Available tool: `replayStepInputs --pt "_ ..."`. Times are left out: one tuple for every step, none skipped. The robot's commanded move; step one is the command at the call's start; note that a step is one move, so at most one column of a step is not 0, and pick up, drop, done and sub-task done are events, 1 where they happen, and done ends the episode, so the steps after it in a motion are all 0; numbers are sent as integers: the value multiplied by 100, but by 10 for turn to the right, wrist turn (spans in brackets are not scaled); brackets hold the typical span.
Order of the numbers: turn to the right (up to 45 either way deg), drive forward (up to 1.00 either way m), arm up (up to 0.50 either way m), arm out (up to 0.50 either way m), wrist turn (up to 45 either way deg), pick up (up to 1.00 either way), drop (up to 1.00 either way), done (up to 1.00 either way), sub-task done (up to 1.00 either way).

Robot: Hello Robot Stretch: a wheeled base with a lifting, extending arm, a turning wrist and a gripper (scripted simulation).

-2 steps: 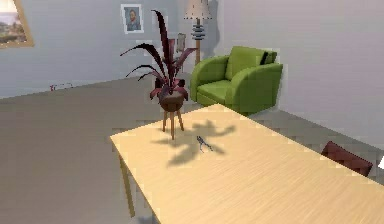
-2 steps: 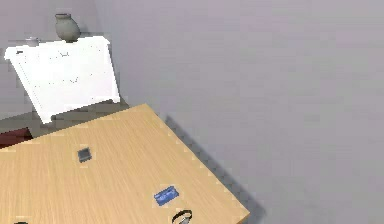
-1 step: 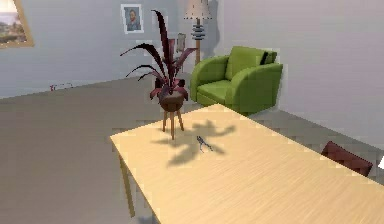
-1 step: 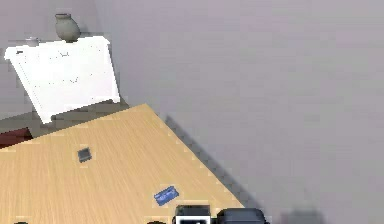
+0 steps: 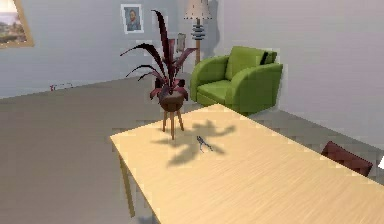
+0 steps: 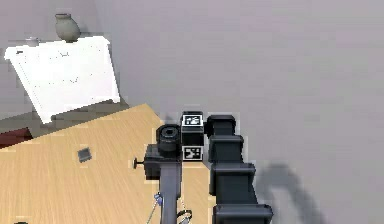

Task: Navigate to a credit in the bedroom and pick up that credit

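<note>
surface (image 5: 270, 180): light wood, fills the forward view's lower half; the same surface takes up the arm side view's lower left

hand (image 6: 150, 168): in the arm side view, over the surface, left of the dark arm (image 6: 238, 185) and below the two white marker squares (image 6: 191, 122). Honestly can't tell if the fingers are apart or together, or whether it's holding anything

small grey square (image 6: 85, 155): lies flat on the surface in the arm side view, left of the hand and apart from it. The shape fits a credit card, but I can't swear to it

thin dark thing (image 5: 203, 143): on the surface in the forward view, too small to name

forward view extras: red-leaved plant (image 5: 168, 70) on a stand on the far part of the surface, green armchair (image 5: 238, 78), floor lamp (image 5: 199, 20), framed picture (image 5: 131, 18), brown chair (image 5: 346, 157)

arm side view extras: white dresser (image 6: 65, 75) with a grey vase (image 6: 65, 25) on top
</note>
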Motion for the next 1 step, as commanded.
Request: replayStepInputs --pt "0 0 0 0 450 0 0 0 0"
